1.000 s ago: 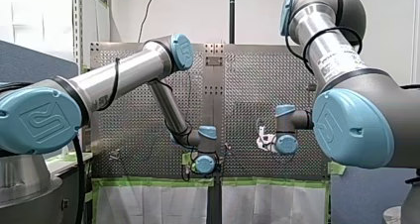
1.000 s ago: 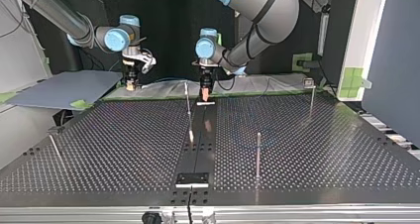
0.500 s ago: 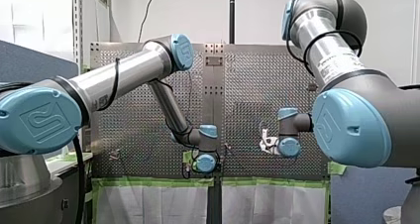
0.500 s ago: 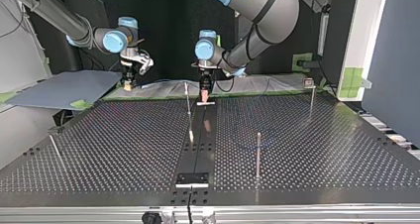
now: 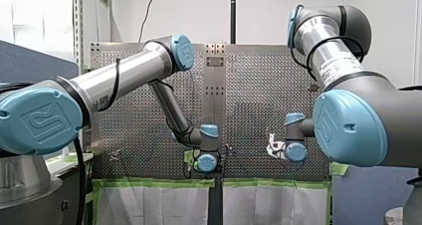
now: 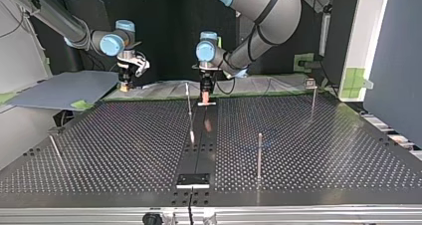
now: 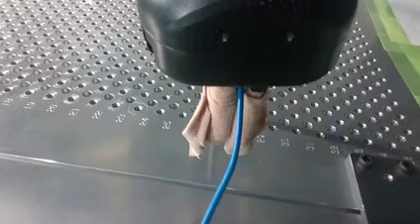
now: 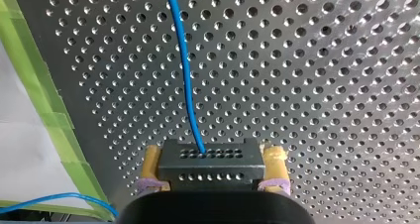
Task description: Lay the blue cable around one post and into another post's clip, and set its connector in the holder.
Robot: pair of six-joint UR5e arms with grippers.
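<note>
In the left wrist view my left gripper has its beige pads shut on the thin blue cable, which runs on ahead over the plate. In the top view it hangs low over the centre strip at the far edge. My right gripper has its yellow pads shut on the black connector, with the blue cable leaving its face. In the top view my right gripper is at the far left. A black holder sits at the near edge.
Thin metal posts stand on the perforated table. Green tape and white sheeting line the table's edge beside my right gripper. A grey board lies at the top view's left.
My right gripper has carried the connector toward the top view's left, further from my left gripper, and a little lower in the front view. My left gripper has barely moved.
</note>
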